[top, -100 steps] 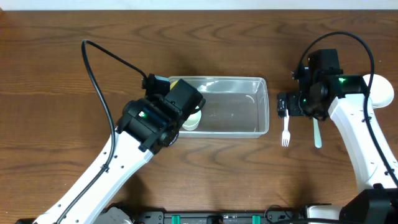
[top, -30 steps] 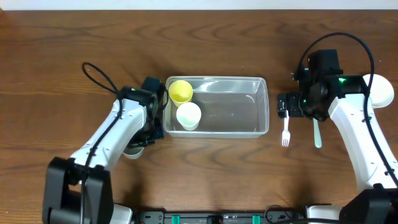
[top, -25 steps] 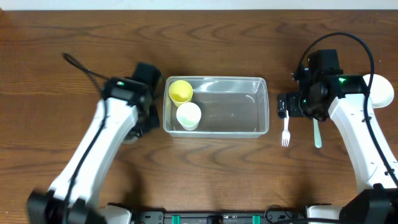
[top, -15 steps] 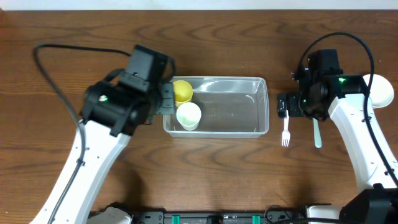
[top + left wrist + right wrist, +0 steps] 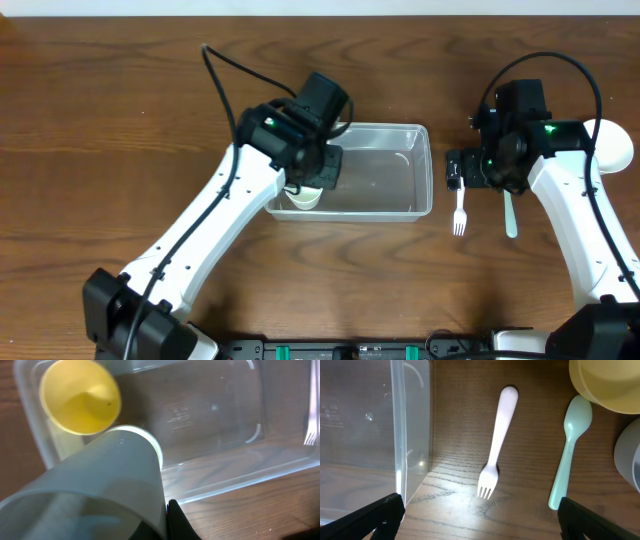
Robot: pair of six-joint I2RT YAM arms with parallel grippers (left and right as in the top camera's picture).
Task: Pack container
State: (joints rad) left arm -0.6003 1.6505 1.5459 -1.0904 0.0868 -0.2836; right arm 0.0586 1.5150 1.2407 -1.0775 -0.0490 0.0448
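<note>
1. Overhead view. The clear container (image 5: 380, 182) lies with its long axis running from one arm toward the other. The left gripper (image 5: 322, 168) hangs over the container's left end, so the tub is directly beneath those jaws. The left arm is judged the nearer one for the coming drop. A white cup (image 5: 305, 197) stands inside the tub, just beside the jaws. The right gripper (image 5: 455, 170) sits outside the opposite end wall, with a white fork (image 5: 459, 212) just ahead of it and a pale green spoon (image 5: 510, 215) off to one side.
2. Left wrist view. The jaws are closed, apparently pinching the wall of a translucent pale cup (image 5: 100, 495) that is held tilted. Beneath it shows the white cup's rim, and beyond that stands a yellow cup (image 5: 80, 402). Both stand at the same end of the container, and the floor farther out is bare. These standing cups are judged to be the likely obstruction at release.
3. Right wrist view. The jaws are spread wide and hold nothing. The fork lies ahead, between the fingers, its long axis pointing away from the jaws and its tines nearest. The container's end wall stands beside one finger. The spoon and a yellow bowl (image 5: 605, 382) lie toward the other finger.
</note>
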